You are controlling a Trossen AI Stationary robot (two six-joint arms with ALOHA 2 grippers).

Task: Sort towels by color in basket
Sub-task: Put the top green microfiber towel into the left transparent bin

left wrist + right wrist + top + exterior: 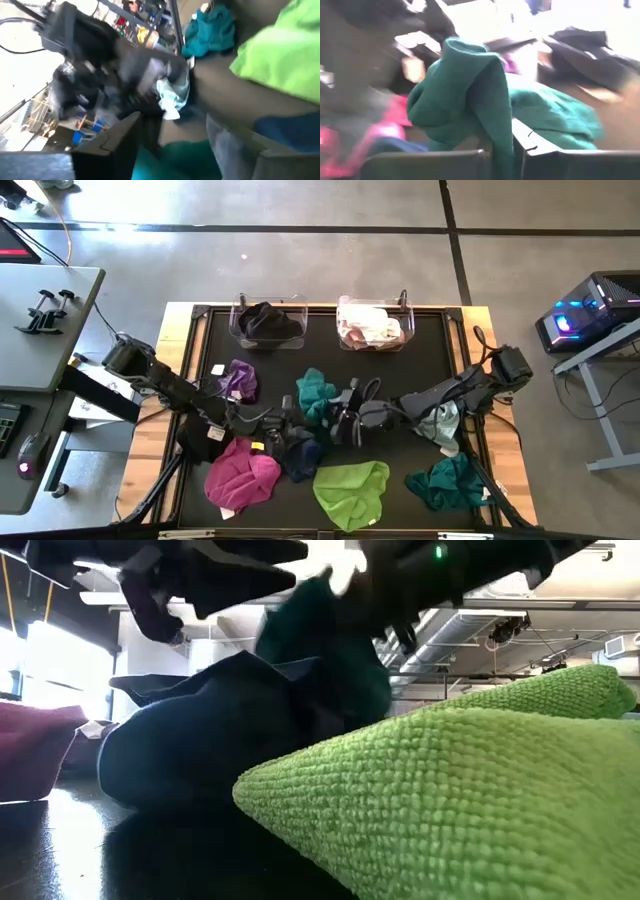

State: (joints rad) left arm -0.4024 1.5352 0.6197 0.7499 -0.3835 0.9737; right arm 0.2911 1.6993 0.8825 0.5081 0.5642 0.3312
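**High view: both grippers meeting mid-mat over the teal towel**

Right gripper (345, 423) clamped on a teal towel (470, 95), draped and bunched over its fingers, middle of the black mat (420, 345). Left gripper (290, 425) right alongside by the navy towel (302, 456); can't tell how its jaws stand. Lime green towel (350, 490), magenta towel (243, 475), purple towel (240, 380) lying crumpled nearby. Dark cloth in left basket (240, 320), pale ones in right basket (403, 330).

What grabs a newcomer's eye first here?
Probably the right tool at mid-table, shut on a teal towel that drapes between its fingers, with the left tool close beside it. Next, the bright lime green towel at the front edge. At the back, two clear baskets: dark towels in the left basket, pale ones in the right basket.
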